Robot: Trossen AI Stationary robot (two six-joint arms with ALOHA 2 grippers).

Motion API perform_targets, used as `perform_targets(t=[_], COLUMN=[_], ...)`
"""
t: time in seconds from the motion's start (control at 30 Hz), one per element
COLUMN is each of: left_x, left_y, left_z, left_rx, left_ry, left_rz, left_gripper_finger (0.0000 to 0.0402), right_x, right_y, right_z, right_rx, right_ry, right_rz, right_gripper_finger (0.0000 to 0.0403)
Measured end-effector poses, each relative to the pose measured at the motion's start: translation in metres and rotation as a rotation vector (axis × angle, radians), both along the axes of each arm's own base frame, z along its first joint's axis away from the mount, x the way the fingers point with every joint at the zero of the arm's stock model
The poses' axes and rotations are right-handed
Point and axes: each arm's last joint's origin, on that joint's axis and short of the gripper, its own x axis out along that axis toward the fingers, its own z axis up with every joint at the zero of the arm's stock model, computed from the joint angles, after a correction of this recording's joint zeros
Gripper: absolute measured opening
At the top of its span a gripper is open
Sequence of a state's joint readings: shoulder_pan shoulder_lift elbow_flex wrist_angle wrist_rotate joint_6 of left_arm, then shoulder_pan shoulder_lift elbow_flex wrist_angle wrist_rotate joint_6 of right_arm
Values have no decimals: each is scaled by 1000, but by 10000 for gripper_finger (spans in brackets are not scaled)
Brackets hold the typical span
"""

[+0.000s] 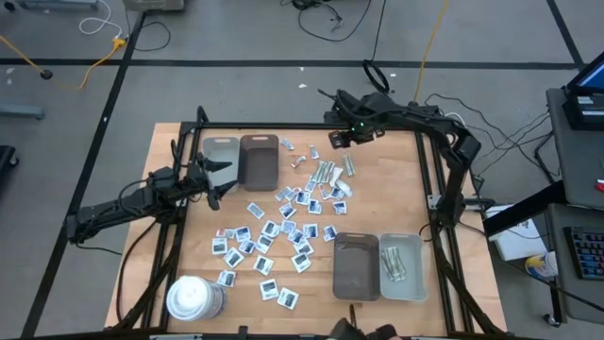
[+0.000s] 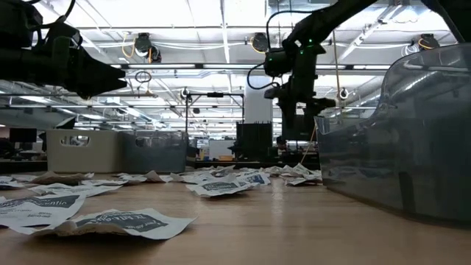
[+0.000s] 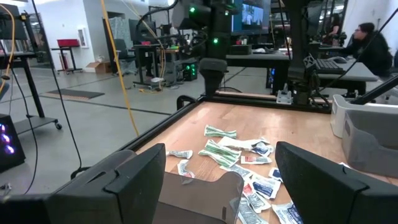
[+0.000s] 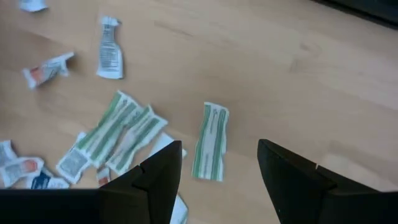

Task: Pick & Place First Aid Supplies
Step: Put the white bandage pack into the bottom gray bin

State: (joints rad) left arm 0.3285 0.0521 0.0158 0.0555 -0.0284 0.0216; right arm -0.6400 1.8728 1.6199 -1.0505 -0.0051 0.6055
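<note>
Strips in pale green wrap lie in a small cluster near the far edge of the table, and one green-striped strip point(image 4: 210, 142) sits a little apart from the rest on bare wood, which makes it the cleanest pick. Beside it in the right wrist view lie two or three overlapping strips point(image 4: 118, 132); going for those risks lifting more than one. Toward the middle of the table the white packets point(image 1: 283, 231) with blue print spread in a loose scatter, many touching or overlapping. The right gripper point(image 1: 342, 135) hangs above the far edge, over the strips, with its fingers parted and nothing between them; the lone strip lies just inside the gap ahead of them. To do this step well, I judge it should come straight down with one finger on each long side of the strip, close across its narrow width, and lift only once the wrap is pinched, since so flat a thing can slip under the pads. A grey tray point(image 1: 402, 265) at the near right already holds a few strips, next to a brown tray point(image 1: 356, 265), so that looks the likely drop. The left gripper point(image 1: 213, 179) waits near the left edge beside another tray pair point(image 1: 242, 159), fingers wide and empty.
</note>
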Motion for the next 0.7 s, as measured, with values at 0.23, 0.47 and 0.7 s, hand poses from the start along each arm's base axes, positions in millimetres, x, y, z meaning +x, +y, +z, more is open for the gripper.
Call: perform_targets(t=[0.23,0.47,0.7], left_x=[0,0,0], left_y=[0,0,0], left_z=[0,0,0], left_rx=[0,0,0], left_ry=[0,0,0], left_rz=[0,0,0], left_gripper_finger=[306,306,306], right_x=[19,24,17], right_y=[6,10,15], right_z=[-32,-58,-81], right_rx=[46,60,75], right_ry=[65,91,100], right_rz=[39,15,-9], right_gripper_finger=[208,208,208])
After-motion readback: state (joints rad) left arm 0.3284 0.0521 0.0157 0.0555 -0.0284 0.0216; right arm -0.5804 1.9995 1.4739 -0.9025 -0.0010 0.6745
